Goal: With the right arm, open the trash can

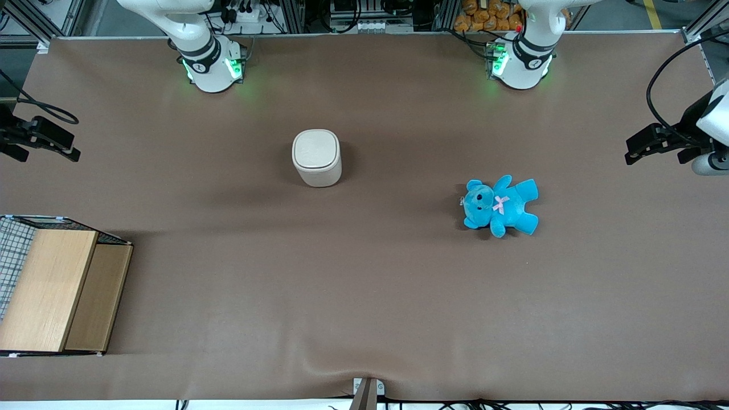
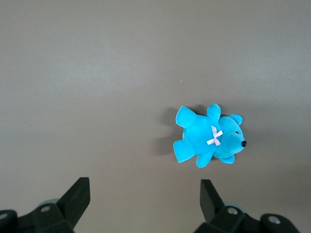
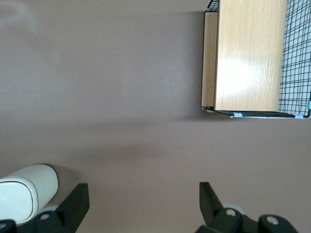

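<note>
The trash can [image 1: 316, 158] is a small cream-white bin standing upright near the middle of the brown table, its flat lid down. The right wrist view catches only part of the trash can [image 3: 24, 194], beside one black finger. My right arm's gripper [image 1: 54, 142] hangs at the working arm's end of the table, well apart from the bin and touching nothing. In the wrist view the gripper [image 3: 143, 191] is open, with only bare table between its fingers [image 3: 75, 206].
A wooden box with wire mesh [image 1: 57, 290] sits at the working arm's end, nearer the front camera than the gripper; it also shows as the wooden box [image 3: 250, 58]. A blue teddy [image 1: 501, 206] lies toward the parked arm's end.
</note>
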Controlling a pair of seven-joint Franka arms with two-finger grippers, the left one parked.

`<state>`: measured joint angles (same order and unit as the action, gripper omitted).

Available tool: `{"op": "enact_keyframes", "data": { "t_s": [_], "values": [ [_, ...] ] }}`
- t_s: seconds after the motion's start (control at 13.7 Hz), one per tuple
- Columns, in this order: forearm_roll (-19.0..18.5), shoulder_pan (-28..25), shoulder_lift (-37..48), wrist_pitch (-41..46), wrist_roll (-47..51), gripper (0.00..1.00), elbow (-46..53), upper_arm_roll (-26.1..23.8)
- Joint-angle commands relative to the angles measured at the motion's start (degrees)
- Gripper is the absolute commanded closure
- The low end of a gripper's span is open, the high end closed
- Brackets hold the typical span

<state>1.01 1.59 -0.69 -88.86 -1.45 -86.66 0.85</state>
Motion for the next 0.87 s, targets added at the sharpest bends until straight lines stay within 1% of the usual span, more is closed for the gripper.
{"op": "enact_keyframes", "data": {
  "t_s": [0.0,0.51,0.66,0.8],
  "values": [
    [-0.6,1.3,-0.6,0.7,0.7,0.00,0.9,-1.4],
    [-0.8,1.0,-1.9,0.8,0.6,0.00,0.7,-1.2],
    [-0.8,1.0,-1.5,1.1,0.3,0.00,-1.9,-1.3],
    [-0.8,0.6,-1.4,3.2,-0.2,0.00,-2.5,-1.4]
  ]
}}
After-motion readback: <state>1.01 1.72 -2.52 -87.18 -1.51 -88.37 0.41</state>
